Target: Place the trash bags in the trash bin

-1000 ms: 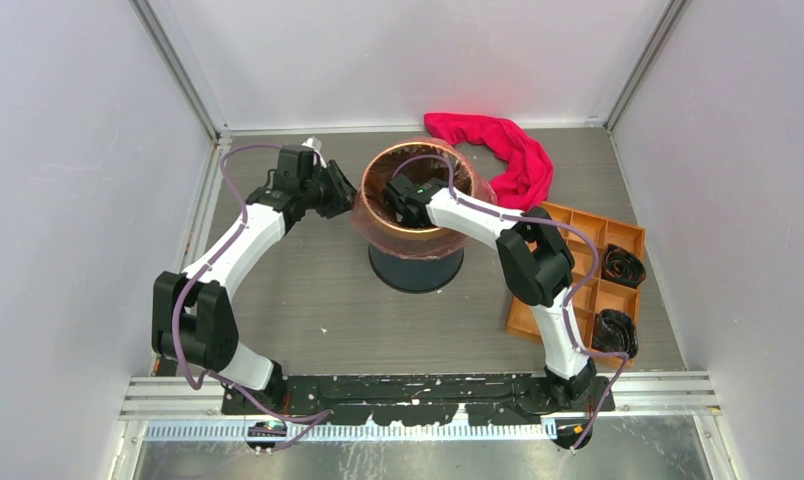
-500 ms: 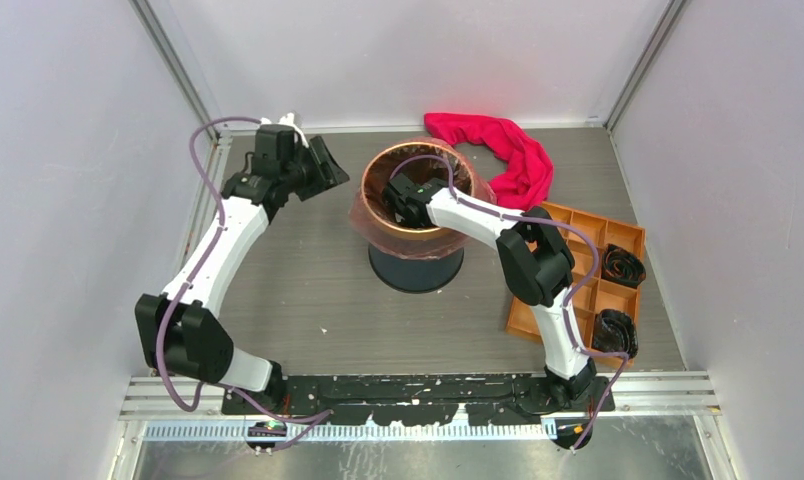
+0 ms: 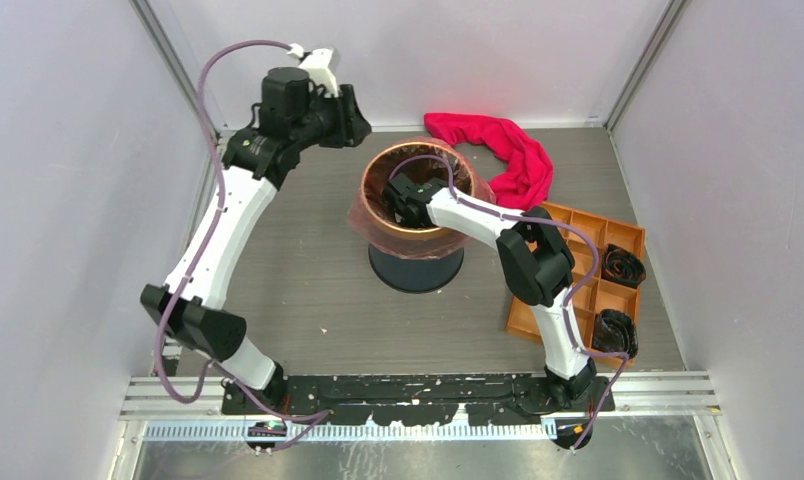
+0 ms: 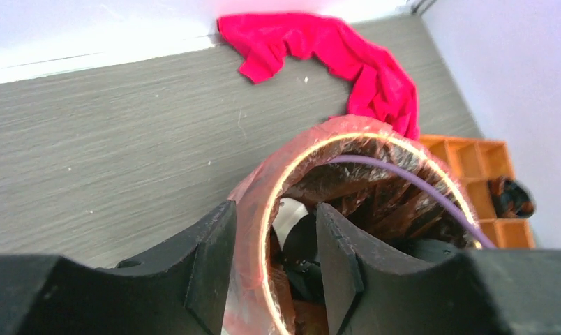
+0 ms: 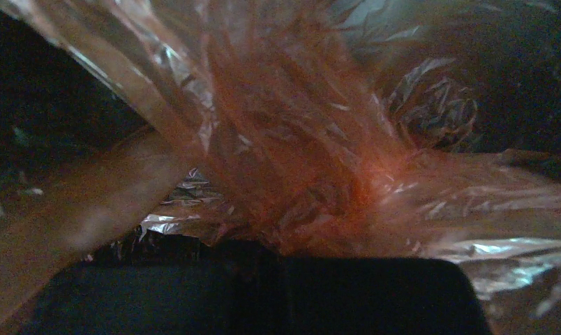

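Right wrist: bunched trash bag (image 5: 298,174) film

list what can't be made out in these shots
Right hand open or shut: top view, down inside the trash bin; right wrist view, trash bag film fills it.
Bin bottom: all views, covered by bag.

One trash bin (image 3: 416,265), three trash bags (image 3: 362,213), one cloth (image 3: 508,150), one tray (image 3: 576,222).

Grey table (image 3: 308,275): trash bin (image 3: 416,270), magenta cloth (image 3: 508,155), orange tray (image 3: 526,318), perhaps specks (image 3: 323,330).
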Controlling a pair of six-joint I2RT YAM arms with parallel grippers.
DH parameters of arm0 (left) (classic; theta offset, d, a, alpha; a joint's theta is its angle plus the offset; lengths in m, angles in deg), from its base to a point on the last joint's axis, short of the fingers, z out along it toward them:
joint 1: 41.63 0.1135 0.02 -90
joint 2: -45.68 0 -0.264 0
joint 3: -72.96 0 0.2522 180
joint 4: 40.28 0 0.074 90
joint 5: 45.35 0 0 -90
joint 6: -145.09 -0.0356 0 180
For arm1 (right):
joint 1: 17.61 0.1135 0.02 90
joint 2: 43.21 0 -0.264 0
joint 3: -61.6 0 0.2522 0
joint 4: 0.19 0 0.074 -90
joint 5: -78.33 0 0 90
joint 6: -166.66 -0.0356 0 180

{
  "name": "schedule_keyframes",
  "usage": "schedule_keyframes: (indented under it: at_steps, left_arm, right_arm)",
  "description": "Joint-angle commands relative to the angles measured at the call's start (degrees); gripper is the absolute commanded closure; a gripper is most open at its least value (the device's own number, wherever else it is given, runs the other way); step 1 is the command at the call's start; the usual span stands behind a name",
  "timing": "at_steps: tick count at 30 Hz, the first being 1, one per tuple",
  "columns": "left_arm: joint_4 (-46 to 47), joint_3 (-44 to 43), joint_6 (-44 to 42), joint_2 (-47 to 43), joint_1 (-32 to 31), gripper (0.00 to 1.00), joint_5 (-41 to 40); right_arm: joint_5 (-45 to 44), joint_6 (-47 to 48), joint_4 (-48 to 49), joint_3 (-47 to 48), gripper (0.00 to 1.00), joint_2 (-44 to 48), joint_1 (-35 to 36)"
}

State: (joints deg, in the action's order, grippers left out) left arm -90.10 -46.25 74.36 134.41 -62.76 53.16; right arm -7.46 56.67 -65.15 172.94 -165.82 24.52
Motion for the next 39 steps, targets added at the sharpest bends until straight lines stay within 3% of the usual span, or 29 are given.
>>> schedule_keyframes:
  at_steps: [1,9,39]
  left_arm:
    - [-7.22,-5.61,-8.03,6.17,-3.43,0.54,-3.16]
    - [-8.73,-8.34,-10.60,10.71,-6.23,0.58,-11.25]
    - [-5.47,-3.27,-10.21,10.94,-6.30,0.71,-11.24]
  right_arm:
    - [0.80,0.77,0.16,1.09,0.99,1.47,-0.26]
    - [0.46,1.00,-0.36,1.44,0.99,1.16,-0.27]
    - [-1.59,0.59,-1.21,2.39,0.99,2.44,-0.28]
